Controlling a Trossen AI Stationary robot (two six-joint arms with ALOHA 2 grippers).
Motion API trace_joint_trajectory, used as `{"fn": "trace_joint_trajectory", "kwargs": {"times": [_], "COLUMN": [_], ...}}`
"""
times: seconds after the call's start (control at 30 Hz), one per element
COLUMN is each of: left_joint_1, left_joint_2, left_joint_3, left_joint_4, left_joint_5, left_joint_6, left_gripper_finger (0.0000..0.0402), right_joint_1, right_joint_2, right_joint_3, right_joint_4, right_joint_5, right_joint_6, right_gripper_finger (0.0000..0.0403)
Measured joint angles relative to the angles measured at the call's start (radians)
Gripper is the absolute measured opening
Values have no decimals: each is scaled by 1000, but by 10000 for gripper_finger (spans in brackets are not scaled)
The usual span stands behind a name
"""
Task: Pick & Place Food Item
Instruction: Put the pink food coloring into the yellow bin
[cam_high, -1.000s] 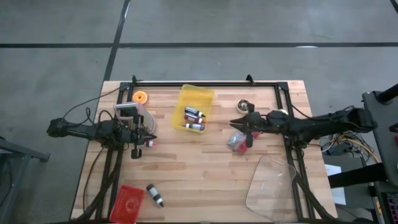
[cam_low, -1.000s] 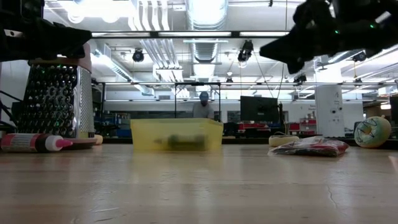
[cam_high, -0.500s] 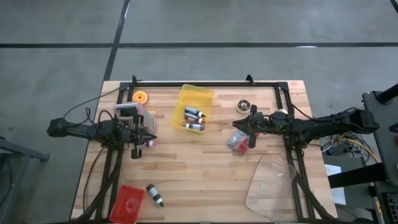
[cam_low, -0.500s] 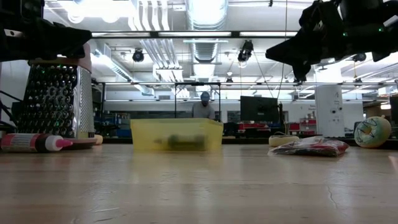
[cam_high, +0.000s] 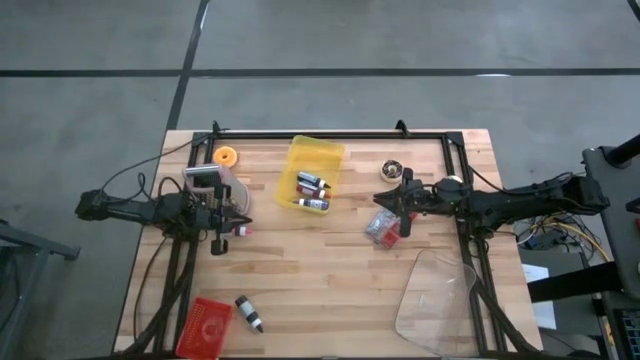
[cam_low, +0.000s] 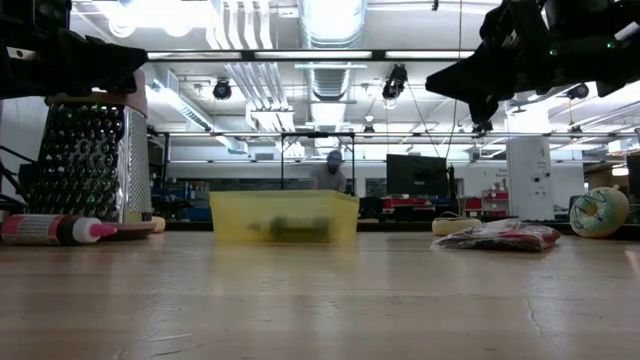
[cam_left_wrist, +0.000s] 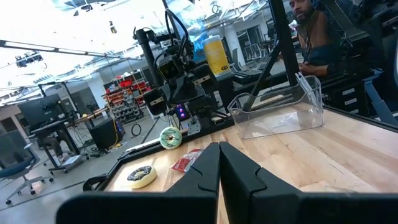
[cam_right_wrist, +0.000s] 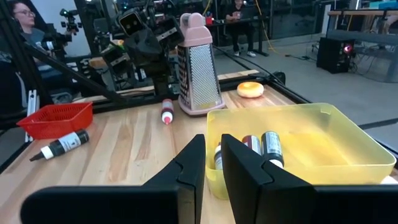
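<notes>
Red-and-clear food packet (cam_high: 380, 228) lies on the wooden table (cam_high: 330, 280) at four o'clock from the yellow plastic bin (cam_high: 314, 173). Right gripper (cam_high: 401, 214) hovers just beside it, fingers nearly together, empty. Left gripper (cam_high: 222, 232) waits closed.

Pale butcher-block wood table (cam_high: 330, 270), matt, visible strip grain; translucent yellow plastic bin (cam_high: 316, 172) upper centre, semi-glossy; clear glossy plastic container (cam_high: 437, 300) lower right of the high view. Perforated shiny metal grater (cam_right_wrist: 199, 73) with matt pink plastic handle; red plastic mesh basket (cam_high: 204, 326) lower left; crinkly glossy red-and-clear food packet (cam_high: 381, 227) right of centre. Small glossy bottles (cam_high: 313, 187) inside bin, dark matt plastic fingers (cam_right_wrist: 245, 171) bottom of the right wrist view.
</notes>
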Motion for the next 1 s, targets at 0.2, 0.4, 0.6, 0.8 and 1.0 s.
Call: {"fn": "trace_joint_trajectory", "kwargs": {"times": [0.2,0.4,0.6,0.8,1.0], "left_joint_1": [0,1,1,1,1], "left_joint_2": [0,-2,-2,-2,41], "left_joint_3": [0,0,0,0,89], "left_joint_4": [-2,22,-2,10,-124], "left_joint_5": [-11,-18,-27,-124,-161], "left_joint_6": [1,11,11,-71,-155], "left_gripper_finger": [13,13,13,13,13], "right_joint_1": [0,0,0,0,0], "right_joint_2": [0,0,0,0,0], "right_joint_3": [0,0,0,0,0], "right_joint_4": [0,0,0,0,0], "right_joint_5": [0,0,0,1,1], "right_joint_6": [-1,0,0,0,0], "right_gripper_finger": [47,47,47,47,47]}}
